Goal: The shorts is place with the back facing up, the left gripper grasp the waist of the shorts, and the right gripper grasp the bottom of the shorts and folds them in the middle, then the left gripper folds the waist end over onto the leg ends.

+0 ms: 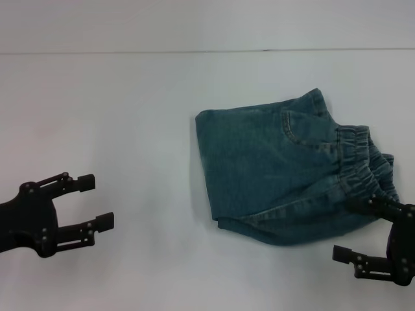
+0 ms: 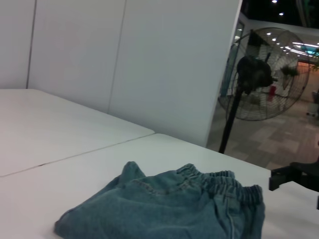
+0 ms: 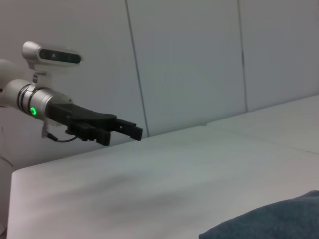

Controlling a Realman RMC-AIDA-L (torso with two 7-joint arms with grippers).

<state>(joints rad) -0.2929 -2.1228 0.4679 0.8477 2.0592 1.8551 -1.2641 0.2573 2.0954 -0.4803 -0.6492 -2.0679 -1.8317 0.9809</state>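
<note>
Presently the table (image 1: 130, 97) carries the shorts (image 1: 285, 175) folded on its right half, waistband toward the right gripper (image 1: 363, 236), which stands beside it, fingers apart. Left gripper (image 1: 97, 202) sits well apart leftward, jaws apart, empty.

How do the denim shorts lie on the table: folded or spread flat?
Folded: the shorts form one compact stacked bundle, elastic waistband lying on top of other denim layers.
</note>
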